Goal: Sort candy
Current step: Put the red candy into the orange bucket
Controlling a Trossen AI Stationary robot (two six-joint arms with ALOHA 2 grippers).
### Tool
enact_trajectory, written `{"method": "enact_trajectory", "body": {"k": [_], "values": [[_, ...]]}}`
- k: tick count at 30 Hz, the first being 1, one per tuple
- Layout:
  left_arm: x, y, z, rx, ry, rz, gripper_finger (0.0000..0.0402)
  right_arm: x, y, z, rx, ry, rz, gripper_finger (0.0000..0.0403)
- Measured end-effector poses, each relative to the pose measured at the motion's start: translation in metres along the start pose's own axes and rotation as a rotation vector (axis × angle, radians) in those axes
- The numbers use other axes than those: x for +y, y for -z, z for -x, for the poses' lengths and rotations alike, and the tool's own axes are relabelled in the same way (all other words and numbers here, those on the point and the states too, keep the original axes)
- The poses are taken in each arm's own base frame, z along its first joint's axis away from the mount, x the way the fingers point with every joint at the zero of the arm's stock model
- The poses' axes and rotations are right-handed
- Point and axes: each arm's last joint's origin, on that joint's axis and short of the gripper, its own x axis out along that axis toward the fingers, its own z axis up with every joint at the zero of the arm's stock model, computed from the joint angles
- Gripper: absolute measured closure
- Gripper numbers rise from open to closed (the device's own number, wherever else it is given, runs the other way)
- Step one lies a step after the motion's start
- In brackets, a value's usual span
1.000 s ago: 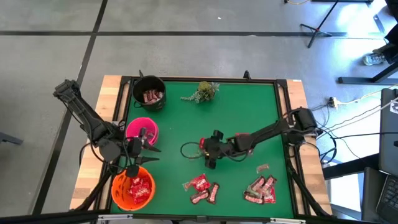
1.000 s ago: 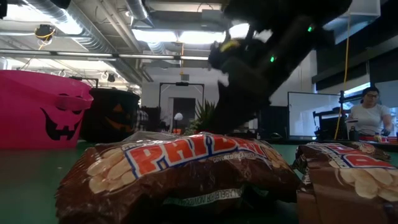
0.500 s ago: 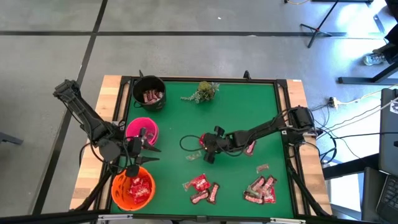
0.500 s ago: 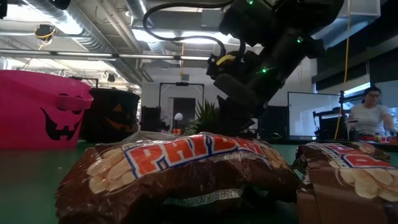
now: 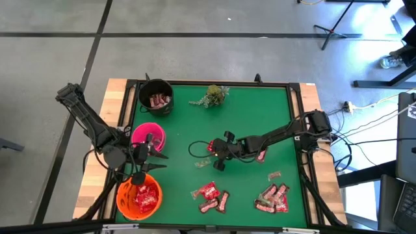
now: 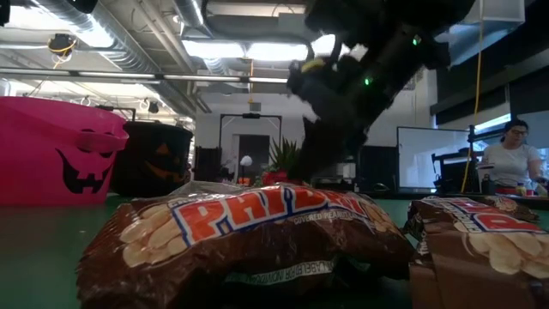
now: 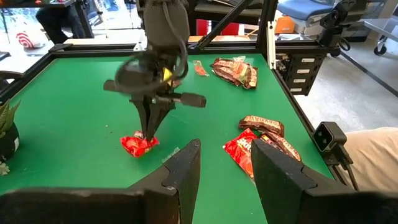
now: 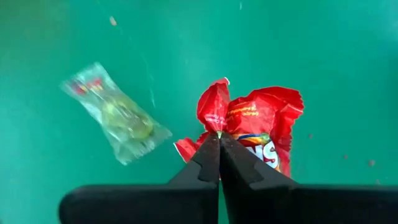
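I see my right gripper (image 8: pixel 219 140) down on the green bench (image 5: pixel 253 110), near its middle. Its two fingers are pinched tight together on the crinkled edge of a red candy packet (image 8: pixel 255 121). The packet lies on the bench. Just beside it lies a small clear candy wrapper (image 8: pixel 116 112), apart from the fingers.

From above, my right arm reaches in from the right side of the bench to that spot, and the right gripper (image 5: pixel 214 151) sits over the red packet. In my left wrist view I see the same red packet (image 7: pixel 139 144) under the tips of the right gripper (image 7: pixel 147 134).

My left gripper (image 5: pixel 155 156) waits on the left side, between the pink bowl (image 5: pixel 149 136) and the orange bowl (image 5: pixel 139 196). Its fingers (image 7: pixel 184 177) stand partly apart and hold nothing.

The orange bowl has red candy in it. A black bowl (image 5: pixel 156 97) at the back left has a few darker bars in it. A green sprig (image 5: pixel 213 94) lies at the back of the bench.

More candy waits near the front edge: a little pile of red and brown pieces (image 5: pixel 211 197), and another pile (image 5: pixel 273 198) to the right of it. One small piece (image 5: pixel 274 175) lies alone above that pile.

In the low view a big brown candy bar (image 6: pixel 257 232) fills the front, and a person (image 6: pixel 512 159) sits far behind.
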Motion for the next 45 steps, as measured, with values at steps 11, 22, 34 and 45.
{"method": "enact_trajectory", "body": {"k": [11,22,34,45], "values": [[0.001,0.000,0.000,-0.005,-0.023,-0.003,0.0270,0.044,-0.059,0.048,-0.216,-0.145,0.110,0.0402],[0.000,0.001,-0.004,0.003,-0.043,-0.067,0.0264,0.098,-0.108,0.111,-0.456,-0.312,0.267,0.0403],[-0.010,-0.010,-0.033,-0.119,-0.096,-0.248,0.0178,0.094,-0.115,0.107,-0.471,-0.307,0.262,0.0403],[-0.015,-0.004,-0.064,-0.117,-0.109,-0.341,0.0163,0.094,-0.114,0.102,-0.464,-0.307,0.261,0.0403]]}}
